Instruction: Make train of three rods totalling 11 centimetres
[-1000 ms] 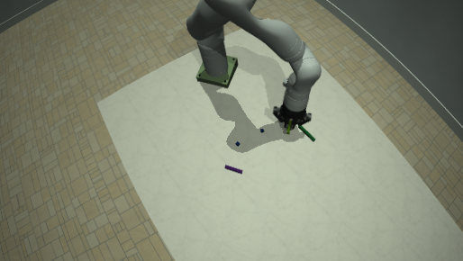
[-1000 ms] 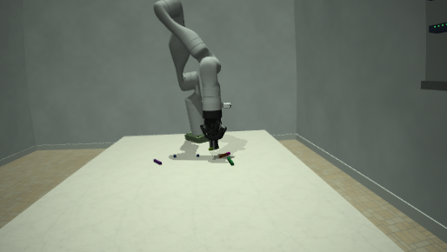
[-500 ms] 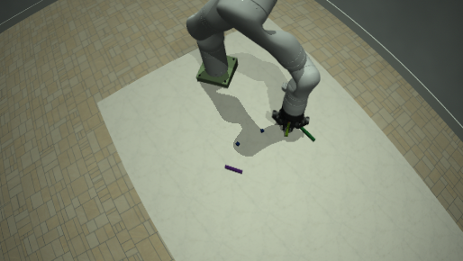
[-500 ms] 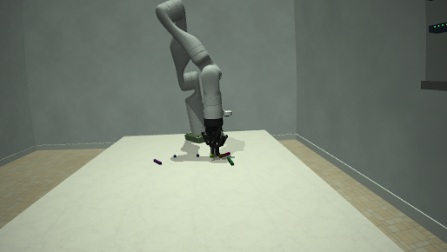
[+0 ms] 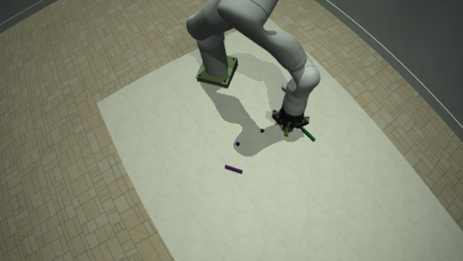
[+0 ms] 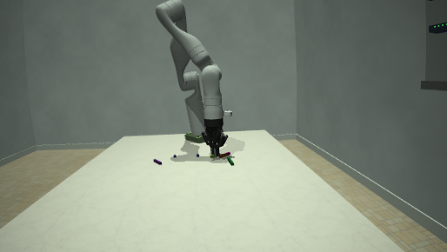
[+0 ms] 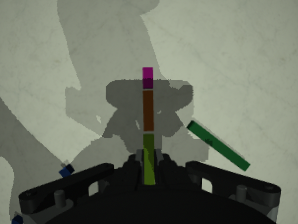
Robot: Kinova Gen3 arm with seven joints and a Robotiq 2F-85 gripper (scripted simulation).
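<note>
My gripper (image 5: 288, 129) (image 6: 215, 154) (image 7: 148, 158) is shut on the lime rod (image 5: 286, 132) (image 6: 211, 155) (image 7: 149, 172), low at the table; whether the rod touches the table I cannot tell. In the wrist view the lime rod points along the line of the orange rod (image 7: 148, 111) (image 6: 223, 155), with a narrow gap between their ends. The magenta rod (image 7: 148, 78) (image 6: 228, 153) lies at the orange rod's far end, in line, with a very thin gap. In the top view the gripper hides the orange and magenta rods.
A green rod (image 5: 308, 134) (image 6: 230, 161) (image 7: 218, 145) lies slanted beside the gripper. One blue rod (image 5: 262, 130) (image 6: 197, 155) (image 7: 66, 170) and another blue rod (image 5: 237, 144) (image 6: 175, 155) (image 7: 17, 219) lie on the other side. A purple rod (image 5: 233, 169) (image 6: 157, 162) lies farther off.
</note>
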